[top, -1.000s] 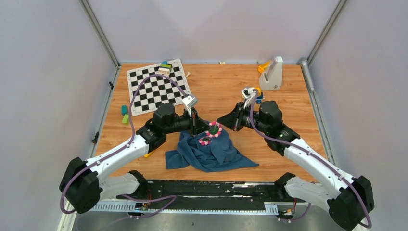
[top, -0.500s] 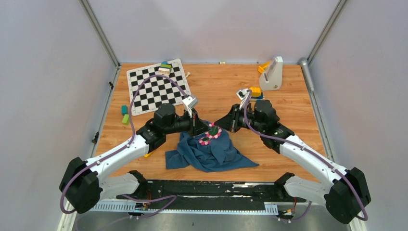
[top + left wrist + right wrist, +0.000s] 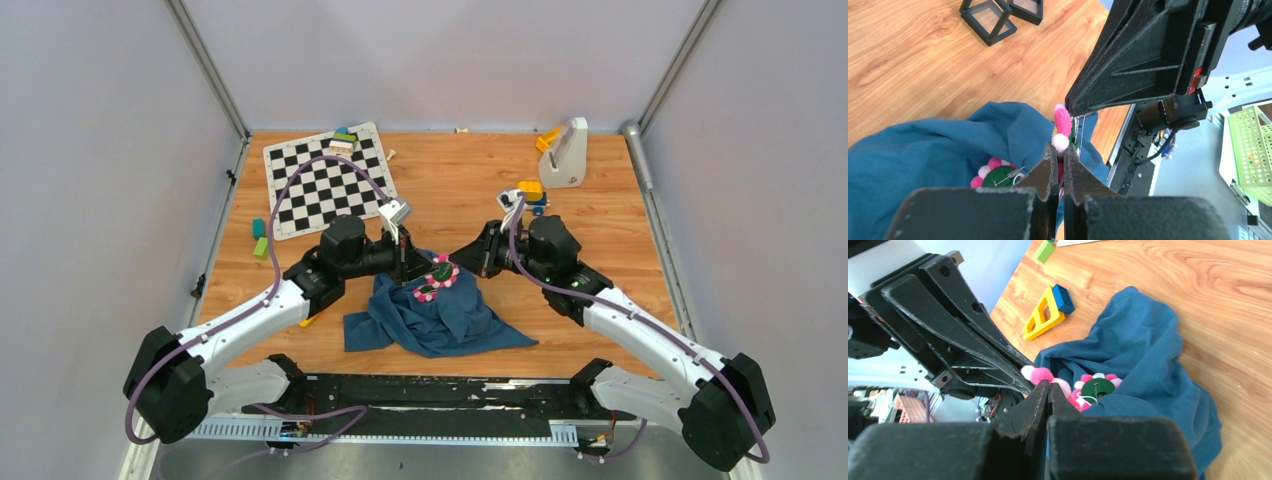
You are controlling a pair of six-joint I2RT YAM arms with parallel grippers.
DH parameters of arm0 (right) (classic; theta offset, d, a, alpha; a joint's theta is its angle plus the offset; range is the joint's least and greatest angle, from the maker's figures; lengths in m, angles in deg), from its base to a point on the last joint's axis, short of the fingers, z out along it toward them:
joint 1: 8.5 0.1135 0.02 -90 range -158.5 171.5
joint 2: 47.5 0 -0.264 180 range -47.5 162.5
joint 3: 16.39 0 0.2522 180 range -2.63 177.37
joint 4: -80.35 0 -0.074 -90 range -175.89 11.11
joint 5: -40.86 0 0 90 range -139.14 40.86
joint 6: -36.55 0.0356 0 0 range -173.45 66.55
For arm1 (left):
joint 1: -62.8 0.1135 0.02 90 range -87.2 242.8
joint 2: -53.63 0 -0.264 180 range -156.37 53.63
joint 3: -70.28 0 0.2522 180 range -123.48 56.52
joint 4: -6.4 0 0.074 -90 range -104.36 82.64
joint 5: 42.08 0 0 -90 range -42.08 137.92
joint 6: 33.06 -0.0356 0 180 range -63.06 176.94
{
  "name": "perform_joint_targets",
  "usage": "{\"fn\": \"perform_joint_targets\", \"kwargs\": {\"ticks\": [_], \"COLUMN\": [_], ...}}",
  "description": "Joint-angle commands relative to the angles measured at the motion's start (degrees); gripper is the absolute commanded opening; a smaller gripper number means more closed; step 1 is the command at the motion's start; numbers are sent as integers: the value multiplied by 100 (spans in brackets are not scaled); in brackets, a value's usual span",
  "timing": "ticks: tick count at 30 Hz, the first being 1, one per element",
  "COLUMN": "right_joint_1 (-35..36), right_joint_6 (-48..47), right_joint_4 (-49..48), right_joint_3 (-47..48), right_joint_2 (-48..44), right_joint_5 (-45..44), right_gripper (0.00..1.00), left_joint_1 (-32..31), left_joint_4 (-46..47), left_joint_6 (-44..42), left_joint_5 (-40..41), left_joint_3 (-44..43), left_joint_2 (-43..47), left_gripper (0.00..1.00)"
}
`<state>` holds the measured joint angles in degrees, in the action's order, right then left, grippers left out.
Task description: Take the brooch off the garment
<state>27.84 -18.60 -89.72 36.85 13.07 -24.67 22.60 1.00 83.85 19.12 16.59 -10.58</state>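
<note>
The top camera hangs high behind both arm bases, tilted down over the whole wooden desk (image 3: pixel 450 190). The left wrist camera peers closely along the left black fingers (image 3: pixel 1048 172) toward the right arm; the right wrist camera peers along the right black fingers (image 3: pixel 1037 405) toward the left arm. All three share the crumpled dark blue cloth garment (image 3: pixel 440 318) and pink-and-white flower-shaped brooch (image 3: pixel 443 270).

Pale grey walls (image 3: pixel 100 150) enclose a wooden table (image 3: pixel 450 180) under even light.

Left end effector (image 3: pixel 1058 149), right end effector (image 3: pixel 1048 386) closed.
</note>
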Motion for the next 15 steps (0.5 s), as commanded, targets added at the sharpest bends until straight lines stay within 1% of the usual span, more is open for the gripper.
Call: {"fn": "perform_joint_targets", "kwargs": {"ticks": [1, 3, 6, 8, 9, 10, 11, 12, 13, 14, 15], "right_joint_1": [36, 33, -49, -150, -221, -321, -464, -629, -823, -1007, -1169], "right_joint_6": [53, 54, -89, -313, -406, -469, -523, -546, -516, -470, -413], "right_joint_4": [53, 236, 716, 924, 1095, 1280, 1514, 1739, 2032, 2302, 2542], "right_joint_3": [-27, 16, 84, 127, 183, 254, 366, 496, 652, 808, 968], "right_joint_2": [-345, -487, -773, -982, -1069, -1141, -1159, -1134, -1087, -1006, -929], "right_joint_5": [-1001, -1571, -2324, -2435, -2438, -2420, -2255, -1921, -1578, -1139, -696], "right_gripper": [6, 7, 8, 10, 12, 15, 18, 23, 30, 35, 38], "left_joint_1": [-14, -25, -100, -171, -235, -261, -319, -389, -430, -507, -537], "left_joint_4": [282, 220, -102, -354, -428, -523, -548, -546, -515, -352, -255], "left_joint_6": [5, -106, -591, -1016, -1164, -1501, -1688, -2050, -2476, -2707, -3135], "left_joint_5": [105, 189, 587, 909, 1015, 1214, 1313, 1556, 1691, 1932, 2050], "left_joint_3": [-285, -337, -602, -883, -977, -1150, -1220, -1317, -1343, -1325, -1294], "left_joint_2": [-76, -203, -417, -634, -786, -856, -960, -996, -1021, -1018, -985], "left_gripper": [0, 0, 0, 0, 0, 0, 0, 0, 0, 0, 0]}}
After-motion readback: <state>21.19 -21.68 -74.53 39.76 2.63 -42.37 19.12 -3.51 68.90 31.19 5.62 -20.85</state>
